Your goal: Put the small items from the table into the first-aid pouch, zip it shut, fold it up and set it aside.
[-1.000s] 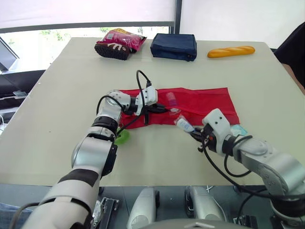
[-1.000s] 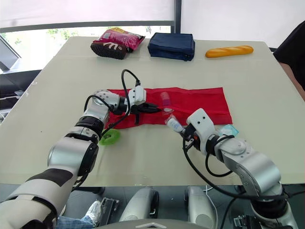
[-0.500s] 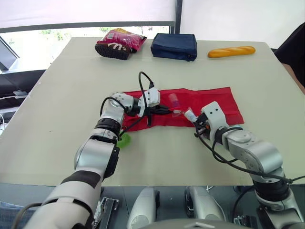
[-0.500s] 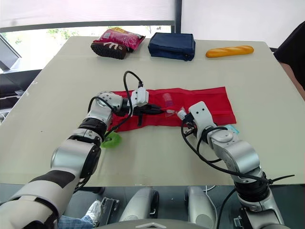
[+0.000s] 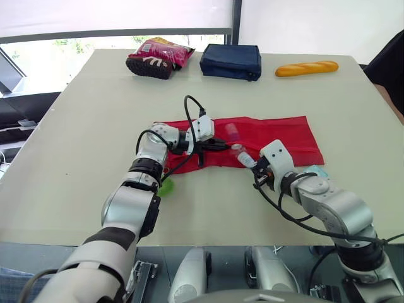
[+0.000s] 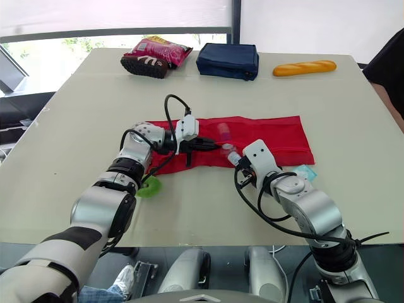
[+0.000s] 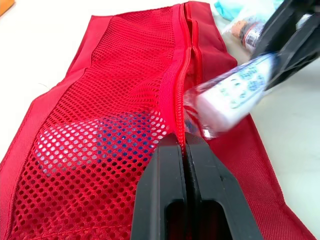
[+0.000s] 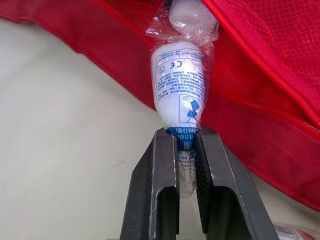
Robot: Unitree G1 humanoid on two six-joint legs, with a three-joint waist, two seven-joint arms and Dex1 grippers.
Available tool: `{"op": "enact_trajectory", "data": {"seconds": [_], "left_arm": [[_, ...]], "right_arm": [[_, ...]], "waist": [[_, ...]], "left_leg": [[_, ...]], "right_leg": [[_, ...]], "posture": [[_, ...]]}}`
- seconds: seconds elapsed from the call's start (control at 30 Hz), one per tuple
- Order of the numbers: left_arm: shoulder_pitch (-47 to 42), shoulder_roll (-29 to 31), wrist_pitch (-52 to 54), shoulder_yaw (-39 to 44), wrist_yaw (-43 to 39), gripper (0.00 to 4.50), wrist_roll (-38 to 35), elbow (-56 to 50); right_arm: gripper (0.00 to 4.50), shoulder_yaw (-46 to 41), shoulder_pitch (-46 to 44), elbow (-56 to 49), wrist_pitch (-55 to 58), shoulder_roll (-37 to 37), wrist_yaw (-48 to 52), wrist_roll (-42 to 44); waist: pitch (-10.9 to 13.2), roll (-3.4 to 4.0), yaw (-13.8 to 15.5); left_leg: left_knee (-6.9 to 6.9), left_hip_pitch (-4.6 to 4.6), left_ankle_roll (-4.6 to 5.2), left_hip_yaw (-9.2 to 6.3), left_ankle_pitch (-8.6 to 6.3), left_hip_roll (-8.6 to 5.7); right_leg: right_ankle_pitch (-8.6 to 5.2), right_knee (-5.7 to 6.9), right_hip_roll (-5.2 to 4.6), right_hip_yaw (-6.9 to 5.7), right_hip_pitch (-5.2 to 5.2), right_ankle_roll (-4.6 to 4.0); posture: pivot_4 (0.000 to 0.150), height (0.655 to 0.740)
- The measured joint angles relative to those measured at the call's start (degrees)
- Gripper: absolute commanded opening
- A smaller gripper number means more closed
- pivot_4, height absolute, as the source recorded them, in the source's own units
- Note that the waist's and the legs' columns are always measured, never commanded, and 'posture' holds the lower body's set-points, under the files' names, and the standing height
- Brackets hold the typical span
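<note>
The red first-aid pouch lies flat in the middle of the table, mesh side up, with a small bottle showing inside. My left gripper is shut on the pouch's zipper edge, lifting it slightly. My right gripper is shut on the tail of a white wrapped bandage roll. The roll's tip touches the pouch at the zipper opening, just beside the left fingertips. The right gripper sits at the pouch's near edge.
A teal packet lies by my right forearm and a green ring under my left forearm. At the table's far side are a snack bag, a navy case and a bread loaf. A person's dark sleeve shows at the right edge.
My right gripper shifted the bandage roll a little and lowered it at the pouch's zipper opening. The left gripper kept its hold on the zipper edge.
</note>
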Motion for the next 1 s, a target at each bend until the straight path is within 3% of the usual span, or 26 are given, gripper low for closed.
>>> {"op": "enact_trajectory", "data": {"seconds": [0.7,1.0], "left_arm": [[0.43,-0.14,-0.05,0.16,-1.03,0.0,-0.07,-0.56],[0.43,-0.21,-0.11,0.18,-1.27,0.0,-0.07,-0.56]], "right_arm": [[0.02,-4.11,-0.91,1.68,1.04,7.2,-7.2,-3.63],[0.02,-1.77,-4.6,9.43,-3.1,11.32,-8.04,-6.51]], "waist": [[0.0,0.0,-0.05],[0.0,0.02,-0.17]], "left_leg": [[0.0,0.0,0.0,0.01,0.0,0.0],[-0.01,0.0,0.0,0.01,0.0,0.01]], "right_leg": [[0.0,0.0,0.01,0.0,0.0,0.0],[0.0,0.0,0.02,0.0,-0.01,0.0]], "posture": [[0.15,0.7105],[0.15,0.7105]]}}
